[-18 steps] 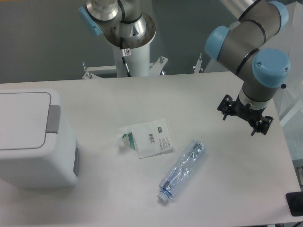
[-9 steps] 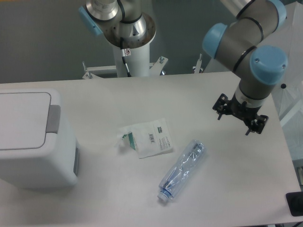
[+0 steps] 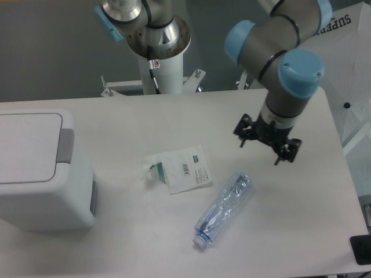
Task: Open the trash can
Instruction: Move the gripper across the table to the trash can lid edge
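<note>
The trash can [image 3: 40, 174] is a large white boxy bin at the left edge of the table. Its flat lid [image 3: 28, 146] lies shut. A grey push tab [image 3: 65, 145] sits on the lid's right side and a grey strip [image 3: 93, 197] runs down the right wall. My gripper [image 3: 266, 141] hangs over the right part of the table, far to the right of the bin. It points down and its fingers show below the wrist, spread wide open. It holds nothing that I can see.
A white plastic pouch [image 3: 182, 168] lies mid-table. A crushed clear bottle [image 3: 223, 208] lies in front of it, below and left of the gripper. The arm's base column [image 3: 157, 52] stands at the back edge.
The arm has swung left over the table, carrying the gripper from the right edge toward the middle. The bin, pouch and bottle have not moved.
</note>
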Available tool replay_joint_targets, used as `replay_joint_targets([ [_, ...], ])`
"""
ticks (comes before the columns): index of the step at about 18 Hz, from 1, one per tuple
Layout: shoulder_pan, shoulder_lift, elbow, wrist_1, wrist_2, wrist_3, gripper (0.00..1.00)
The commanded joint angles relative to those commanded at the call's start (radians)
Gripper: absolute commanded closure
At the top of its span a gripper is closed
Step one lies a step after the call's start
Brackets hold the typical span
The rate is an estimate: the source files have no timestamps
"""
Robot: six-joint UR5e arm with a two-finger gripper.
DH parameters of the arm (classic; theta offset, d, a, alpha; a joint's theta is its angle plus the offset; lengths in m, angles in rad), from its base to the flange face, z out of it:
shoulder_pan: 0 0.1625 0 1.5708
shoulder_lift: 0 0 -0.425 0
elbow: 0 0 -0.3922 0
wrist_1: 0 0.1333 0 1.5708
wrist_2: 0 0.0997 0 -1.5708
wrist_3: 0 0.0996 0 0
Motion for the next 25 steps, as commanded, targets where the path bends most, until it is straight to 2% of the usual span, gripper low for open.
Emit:
replay_joint_targets([
  [8, -0.161, 0.014, 0.014, 0.002, -0.126, -0.321, 0.00],
  [12, -0.239, 0.028, 0.077, 0.002, -0.132, -0.459, 0.00],
  [16, -0.288, 0.051, 0.115, 0.003, -0.186, -0.513, 0.00],
  [20, -0.305, 0.067, 0.112, 0.028, -0.278, -0.518, 0.00],
  [25, -0.315, 0.126, 0.077, 0.023, -0.280, -0.522, 0.00],
])
